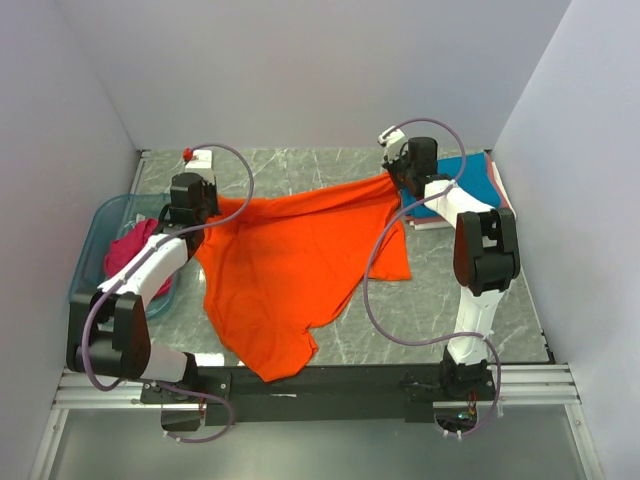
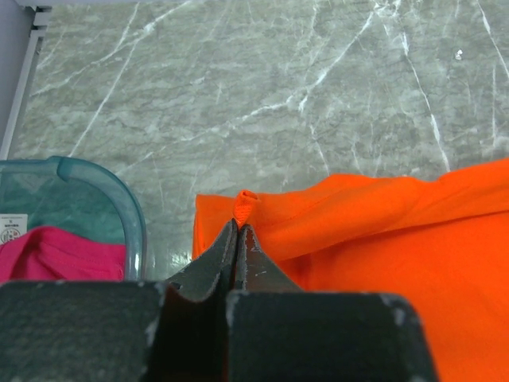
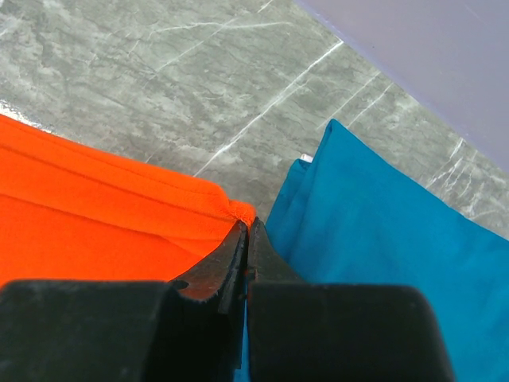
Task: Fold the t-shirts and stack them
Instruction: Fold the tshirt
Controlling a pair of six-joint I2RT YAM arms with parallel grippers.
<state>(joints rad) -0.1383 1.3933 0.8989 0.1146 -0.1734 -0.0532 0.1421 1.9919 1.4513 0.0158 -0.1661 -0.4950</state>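
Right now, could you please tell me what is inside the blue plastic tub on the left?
A magenta t-shirt lies bunched in the tub. The left arm covers part of the tub, and anything beneath the shirt is hidden.

You get bright, even, diffuse light in all 3 views, no hard shadows. Only a soft shadow edges the orange t-shirt [image 1: 290,270] on the table [image 1: 470,300]. Mild glare on the table's left side. The orange runs near saturation. Left gripper [image 2: 236,239] and right gripper [image 3: 246,239] bodies look slightly soft up close.
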